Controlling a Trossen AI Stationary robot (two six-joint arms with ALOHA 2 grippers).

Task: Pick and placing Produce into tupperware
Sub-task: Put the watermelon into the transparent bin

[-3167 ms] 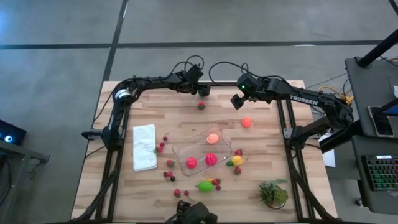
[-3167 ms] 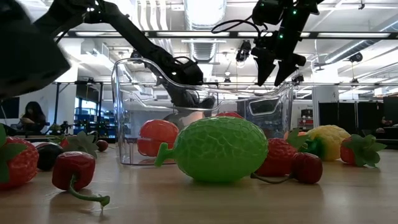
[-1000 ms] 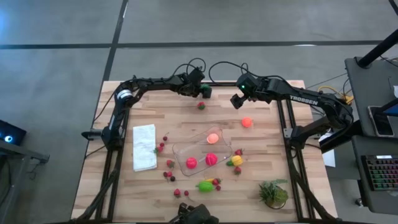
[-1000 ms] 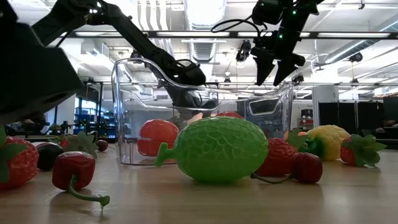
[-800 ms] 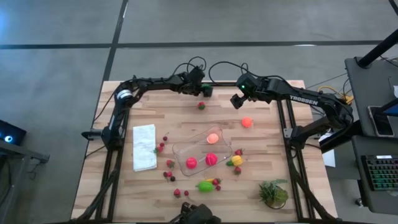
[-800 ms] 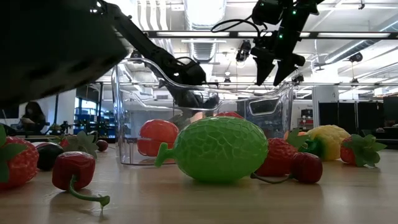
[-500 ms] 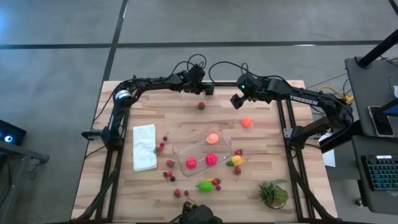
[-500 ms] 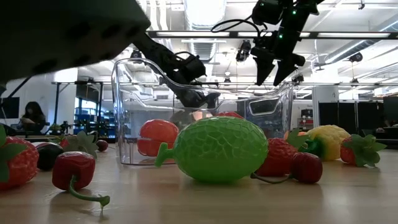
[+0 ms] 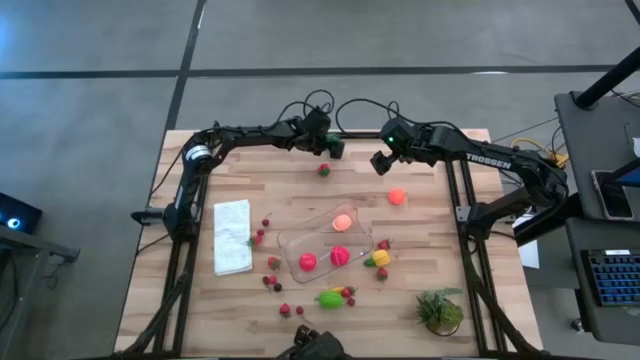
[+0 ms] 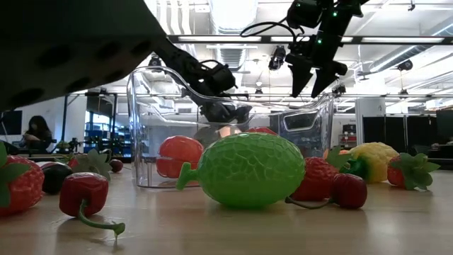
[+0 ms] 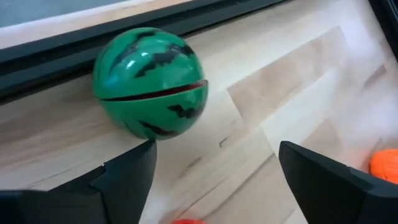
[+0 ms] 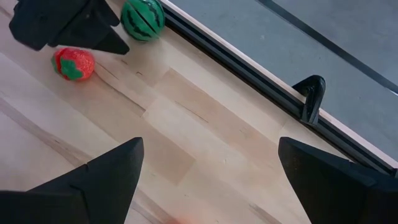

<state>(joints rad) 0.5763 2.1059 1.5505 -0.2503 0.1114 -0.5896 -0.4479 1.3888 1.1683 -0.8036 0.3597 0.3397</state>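
**Lining up on the watermelon at the far rail**

My left hand (image 11: 211, 171) sits spread wide, empty, just short of the striped watermelon (image 11: 150, 83) in the upper middle of the high view, against the bench (image 9: 250, 170) edge rail. I'd centre both fingers around its widest part before closing. The tupperware (image 9: 325, 243) waits mid-frame. My right hand (image 9: 381, 163) hovers wide nearby.

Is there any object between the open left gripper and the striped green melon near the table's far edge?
Nothing visible does. The left gripper is open, and the striped dark-green melon lies on bare wood just ahead of its fingers, beside the black rail. A small red strawberry lies off to the side, not in the path.
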